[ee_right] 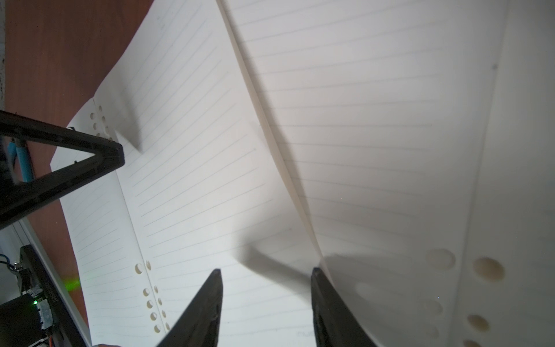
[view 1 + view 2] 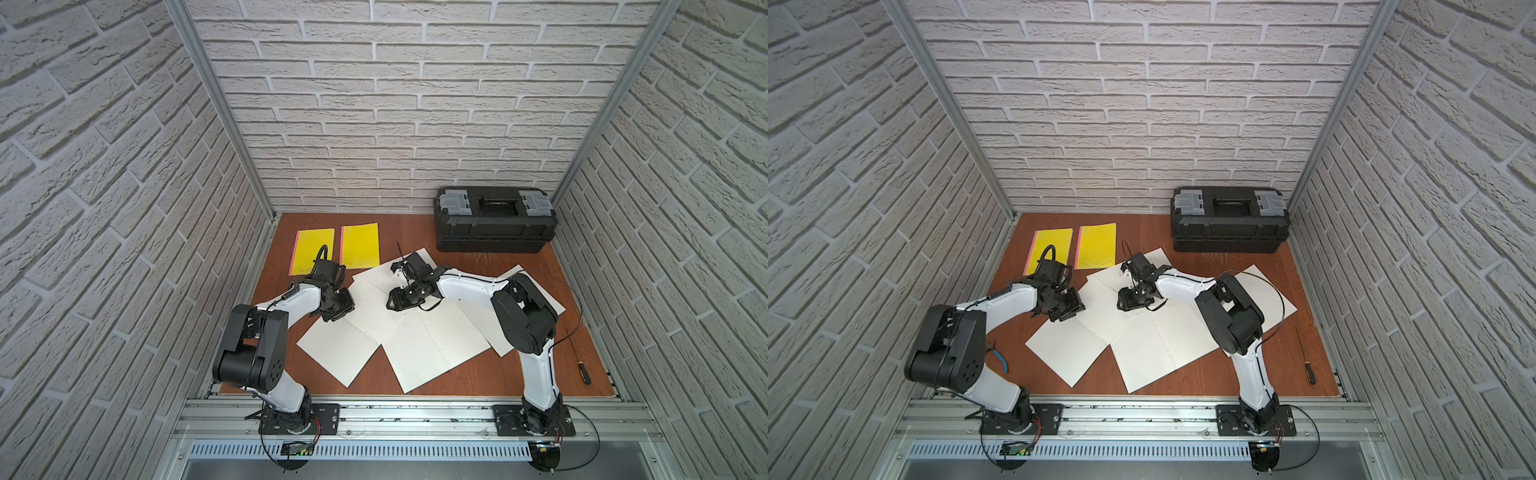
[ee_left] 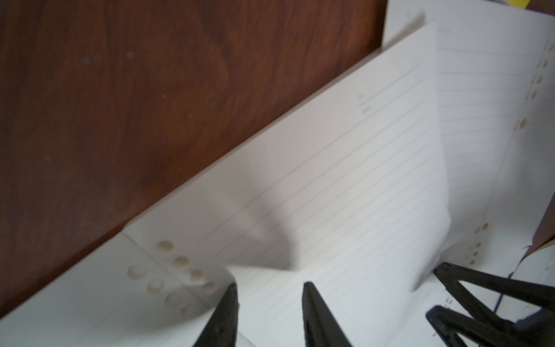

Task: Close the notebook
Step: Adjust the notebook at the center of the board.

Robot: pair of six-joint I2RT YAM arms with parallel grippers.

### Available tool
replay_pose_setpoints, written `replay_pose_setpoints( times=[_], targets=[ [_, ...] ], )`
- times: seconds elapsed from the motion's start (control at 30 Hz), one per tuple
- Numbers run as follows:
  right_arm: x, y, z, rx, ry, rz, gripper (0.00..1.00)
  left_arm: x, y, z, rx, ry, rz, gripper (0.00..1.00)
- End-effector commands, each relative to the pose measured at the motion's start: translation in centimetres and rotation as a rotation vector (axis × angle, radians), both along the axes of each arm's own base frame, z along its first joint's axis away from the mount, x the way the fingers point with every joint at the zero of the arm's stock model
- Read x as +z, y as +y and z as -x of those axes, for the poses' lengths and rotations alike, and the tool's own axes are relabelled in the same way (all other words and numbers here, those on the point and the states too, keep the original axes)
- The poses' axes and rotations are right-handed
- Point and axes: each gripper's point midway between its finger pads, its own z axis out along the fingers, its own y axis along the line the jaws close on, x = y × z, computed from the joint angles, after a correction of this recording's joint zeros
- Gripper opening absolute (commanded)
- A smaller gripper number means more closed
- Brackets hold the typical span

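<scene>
1. two grippers hover over the open notebook, which lies near the middle of the brown table.
2. left gripper: jaws partly spread, nothing between them.
3. right gripper: jaws partly spread, and a raised page reaches one fingertip.

surface: wooden table | on it: open notebooks, yellow notebooks, toolbox, screwdriver
</scene>
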Motion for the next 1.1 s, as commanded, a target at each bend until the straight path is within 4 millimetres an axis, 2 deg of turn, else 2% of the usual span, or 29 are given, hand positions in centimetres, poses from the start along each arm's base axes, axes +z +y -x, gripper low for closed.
replay_pose_setpoints(
  times=[0.0,0.5,0.8,0.93,1.07],
  targets=[
    [-1.8,-0.7,1.3,0.000,0.040,0.039,0.48,-2.1,0.3,2.9,-0.003,0.104,-0.026,0.37],
    [-1.7,-0.8,1.4,-0.005,0.037,0.038,0.48,-1.4,0.5,3.6,-0.007,0.097,-0.032,0.37],
    [-1.7,-0.9,1.4,-0.008,0.035,0.034,0.48,-2.0,0.8,3.6,-0.005,0.115,-0.052,0.37],
    [-1.7,-0.9,1.5,-0.009,0.037,0.034,0.48,-2.5,1.1,3.1,-0.001,0.125,-0.071,0.37],
    [-1.8,-0.8,1.5,-0.011,0.040,0.029,0.49,-2.6,1.3,1.5,0.011,0.108,-0.071,0.37]
  ],
)
